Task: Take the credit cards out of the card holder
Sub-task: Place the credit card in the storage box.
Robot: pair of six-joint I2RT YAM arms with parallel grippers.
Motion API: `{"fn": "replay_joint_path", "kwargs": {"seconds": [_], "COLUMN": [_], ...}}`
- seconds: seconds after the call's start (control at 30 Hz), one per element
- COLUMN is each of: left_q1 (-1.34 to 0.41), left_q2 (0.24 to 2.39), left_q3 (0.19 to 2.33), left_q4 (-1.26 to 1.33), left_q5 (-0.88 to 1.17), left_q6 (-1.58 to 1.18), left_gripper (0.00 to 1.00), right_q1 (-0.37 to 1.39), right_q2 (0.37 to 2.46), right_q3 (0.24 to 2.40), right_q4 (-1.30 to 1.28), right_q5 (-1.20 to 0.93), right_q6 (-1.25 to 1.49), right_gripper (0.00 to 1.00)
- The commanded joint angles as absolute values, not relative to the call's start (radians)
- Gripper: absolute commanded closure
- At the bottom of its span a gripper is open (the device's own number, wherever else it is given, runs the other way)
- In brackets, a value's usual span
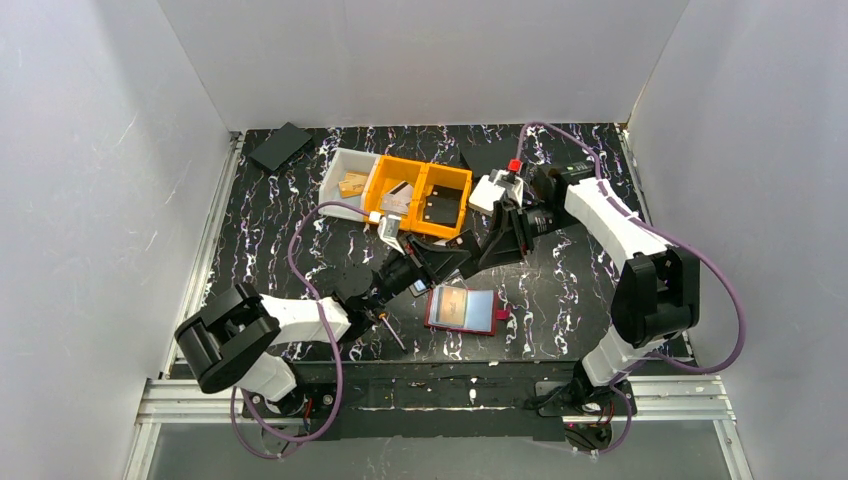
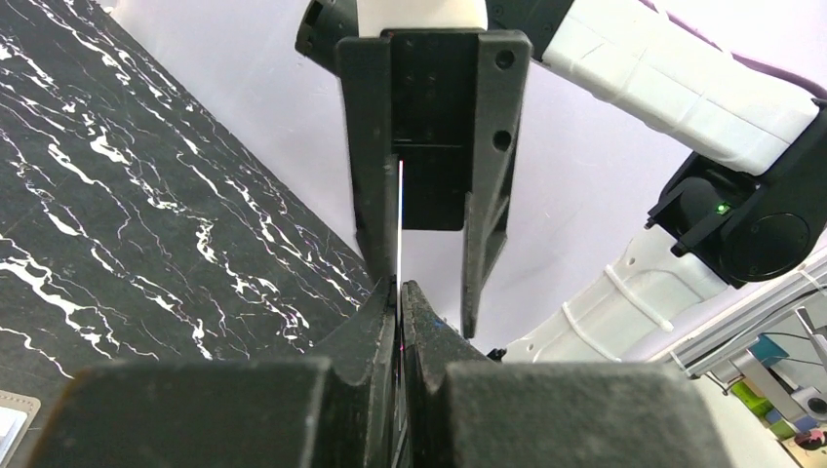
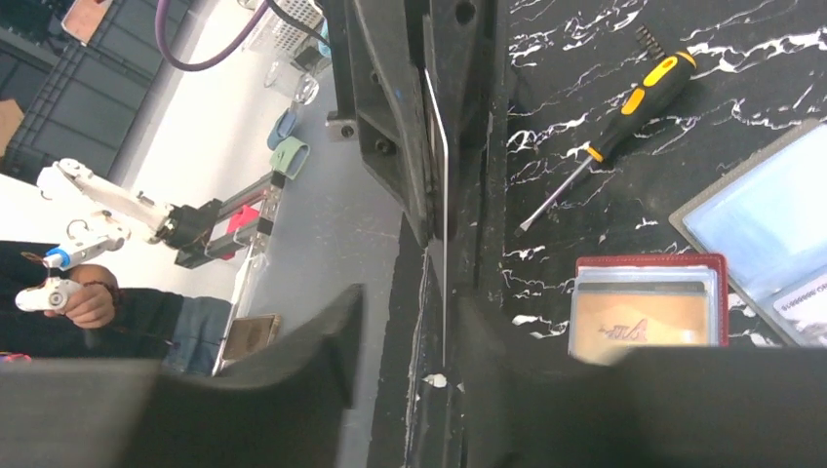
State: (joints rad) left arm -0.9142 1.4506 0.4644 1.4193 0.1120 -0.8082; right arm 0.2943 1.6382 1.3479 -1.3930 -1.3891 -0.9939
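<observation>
Black marbled table (image 1: 270, 220), white walls; one credit card (image 2: 400, 224) edge-on in mid-air near open card holder (image 1: 462, 310); my left gripper (image 2: 400, 292) clamped on it, right gripper (image 3: 405, 322) straddling, jaws apart; thin, stiff, slick plastic, I judge; pinch flat faces.

No text is legible. The orange card (image 3: 639, 327) in the red card holder (image 3: 644, 261) carries a dark scrawl that cannot be read. The light blue card (image 3: 756, 219) beside it bears tiny print, too small to make out.
</observation>
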Motion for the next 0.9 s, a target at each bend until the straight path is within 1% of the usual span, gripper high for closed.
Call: {"fn": "replay_joint_path", "kwargs": {"seconds": [0.0, 0.03, 0.07, 0.13, 0.2, 0.23, 0.27, 0.33, 0.37, 0.43, 0.5, 0.57, 0.63, 0.77, 0.87], "left_q1": [-0.928, -0.928, -0.929, -0.929, -0.929, -0.928, -0.928, -0.926, -0.924, -0.913, -0.903, -0.893, -0.884, -0.88, -0.88], "left_q2": [1.402, 1.401, 1.4, 1.396, 1.377, 1.357, 1.328, 1.241, 1.179, 1.024, 0.841, 0.673, 0.522, 0.26, 0.146], "left_q3": [0.457, 0.453, 0.45, 0.444, 0.423, 0.404, 0.365, 0.291, 0.252, 0.206, 0.209, 0.248, 0.28, 0.337, 0.378], "left_q4": [1.45, 1.45, 1.45, 1.45, 1.448, 1.447, 1.445, 1.423, 1.385, 1.226, 0.89, 0.566, 0.302, -0.091, -0.282], "left_q5": [0.072, 0.07, 0.068, 0.059, 0.021, -0.02, -0.051, -0.126, -0.155, -0.181, -0.166, -0.134, -0.122, -0.161, -0.182], "left_q6": [-0.772, -0.771, -0.771, -0.776, -0.783, -0.782, -0.776, -0.765, -0.757, -0.748, -0.726, -0.679, -0.639, -0.611, -0.613], "left_gripper": [1.0, 1.0, 1.0, 1.0, 0.76, 0.67, 0.58, 0.34, 0.26, 0.14, 0.04, 0.02, 0.02, 0.02, 0.02], "right_q1": [0.331, 0.331, 0.331, 0.331, 0.331, 0.33, 0.33, 0.33, 0.331, 0.336, 0.372, 0.419, 0.459, 0.531, 0.585], "right_q2": [1.635, 1.636, 1.641, 1.644, 1.65, 1.654, 1.659, 1.661, 1.653, 1.608, 1.575, 1.599, 1.671, 1.847, 1.945], "right_q3": [1.43, 1.44, 1.444, 1.451, 1.466, 1.482, 1.5, 1.544, 1.562, 1.547, 1.543, 1.601, 1.707, 1.926, 2.063], "right_q4": [-1.422, -1.422, -1.422, -1.421, -1.42, -1.42, -1.419, -1.368, -1.296, -1.093, -0.94, -0.914, -0.941, -0.987, -1.011], "right_q5": [-1.42, -1.417, -1.41, -1.397, -1.364, -1.338, -1.303, -1.205, -1.132, -0.965, -0.758, -0.588, -0.481, -0.339, -0.233], "right_q6": [-0.987, -0.987, -0.989, -0.994, -1.002, -1.005, -1.006, -0.959, -0.894, -0.746, -0.696, -0.732, -0.753, -0.758, -0.768], "right_gripper": [0.76, 0.91, 0.99, 0.99, 0.99, 0.99, 0.99, 0.99, 0.99, 0.99, 0.99, 0.99, 0.99, 0.99, 0.99]}}
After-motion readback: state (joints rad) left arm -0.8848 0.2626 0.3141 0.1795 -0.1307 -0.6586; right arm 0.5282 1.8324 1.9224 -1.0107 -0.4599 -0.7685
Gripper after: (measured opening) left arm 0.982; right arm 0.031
